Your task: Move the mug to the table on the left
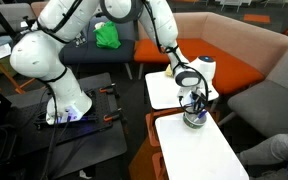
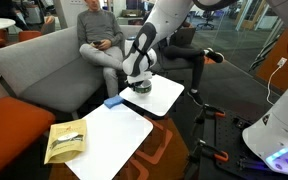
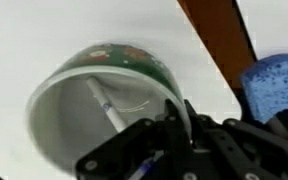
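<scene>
The mug (image 3: 104,95) is green-patterned outside and white inside, with a pen-like stick lying in it. In the wrist view it fills the middle, over a white tabletop (image 3: 44,30). My gripper (image 3: 179,118) is shut on the mug's rim, one finger inside and one outside. In an exterior view the gripper (image 1: 194,103) holds the mug (image 1: 194,119) near the gap between two white tables. In an exterior view the gripper (image 2: 137,82) hides only the top of the mug. I cannot tell whether the mug rests on the table or hangs just above it.
Two white tables (image 1: 199,150) (image 1: 164,90) stand end to end between sofas. A blue sponge (image 2: 112,102) (image 3: 274,85) and a yellow packet (image 2: 66,140) lie on one of them. A seated person (image 2: 99,40) is on the grey sofa. An orange sofa (image 1: 234,50) is behind.
</scene>
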